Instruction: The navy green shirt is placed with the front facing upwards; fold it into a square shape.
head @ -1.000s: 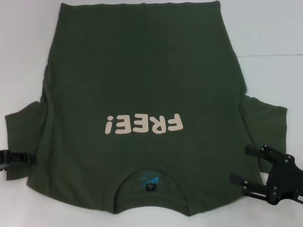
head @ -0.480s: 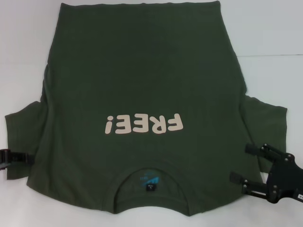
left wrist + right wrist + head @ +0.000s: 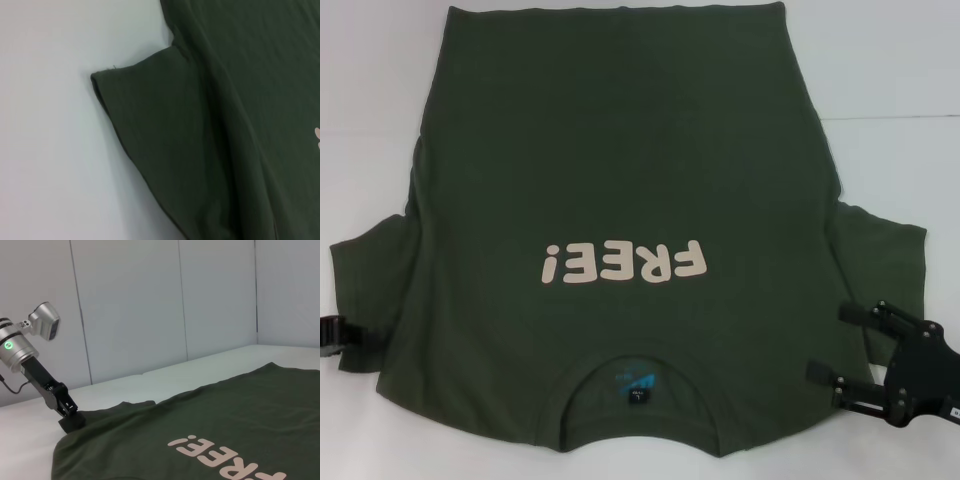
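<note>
The jaws of the right gripper [image 3: 840, 345] are seen spread apart, one finger near the right sleeve's hem and the other lower, by the shoulder edge of the navy green shirt [image 3: 620, 180], with nothing held between them. Whether the left gripper [image 3: 350, 335] is released or clenched cannot be told; only a short black part of it is seen at the left edge of the head view, lying at the lower hem of the left sleeve. In the right wrist view its tip [image 3: 70, 419] is seen down at the sleeve's edge.

The shirt is spread flat on the white table [image 3: 880, 60], front up, with the cream "FREE!" lettering [image 3: 623, 263] showing. The collar [image 3: 636, 385] is laid nearest the robot and the bottom hem farthest away. Both short sleeves are spread out to the sides.
</note>
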`<state>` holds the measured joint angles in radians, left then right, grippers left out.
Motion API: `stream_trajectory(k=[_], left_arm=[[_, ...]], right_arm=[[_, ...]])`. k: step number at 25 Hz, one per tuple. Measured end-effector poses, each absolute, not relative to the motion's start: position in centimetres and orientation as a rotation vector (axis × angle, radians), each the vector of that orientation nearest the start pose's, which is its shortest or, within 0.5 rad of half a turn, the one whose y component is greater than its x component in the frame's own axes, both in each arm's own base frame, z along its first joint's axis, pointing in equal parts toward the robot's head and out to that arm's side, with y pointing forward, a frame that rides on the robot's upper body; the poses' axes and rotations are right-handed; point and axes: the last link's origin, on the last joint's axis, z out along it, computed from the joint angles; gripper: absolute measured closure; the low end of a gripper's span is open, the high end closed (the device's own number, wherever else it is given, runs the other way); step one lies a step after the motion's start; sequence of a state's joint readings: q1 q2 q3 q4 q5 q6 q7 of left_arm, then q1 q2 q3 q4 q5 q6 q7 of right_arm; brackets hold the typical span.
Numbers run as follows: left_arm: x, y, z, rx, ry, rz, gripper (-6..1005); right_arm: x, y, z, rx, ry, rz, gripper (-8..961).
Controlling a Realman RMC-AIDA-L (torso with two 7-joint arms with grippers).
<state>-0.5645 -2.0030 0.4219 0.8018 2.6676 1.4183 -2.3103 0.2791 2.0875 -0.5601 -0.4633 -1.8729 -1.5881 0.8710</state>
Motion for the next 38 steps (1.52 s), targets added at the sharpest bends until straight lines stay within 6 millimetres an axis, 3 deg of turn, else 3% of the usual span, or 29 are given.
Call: stream_trajectory(k=[5,10,29,38], left_arm=[[-35.6,33.5,6.9,-2.027,-1.749,-0.115,753],[-35.6,33.5,6.9,-2.035,-1.74,-0.112,956],[-35.9,33.5,7.6,-2.036,-1.693,-0.103,987],[-35.8,34.3,10.4,-1.965,-1.62,-0.115,987]], right_arm=[[33.2,24.8,-1.1,-2.458,0.483,0.791,33],[33.1,24.9,-1.1,-2.458,0.484,0.791,33],[33.0,25.0,-1.1,-2.459,0.484,0.792,34],[33.0,25.1,-1.0,-2.458,0.481,0.792,34]])
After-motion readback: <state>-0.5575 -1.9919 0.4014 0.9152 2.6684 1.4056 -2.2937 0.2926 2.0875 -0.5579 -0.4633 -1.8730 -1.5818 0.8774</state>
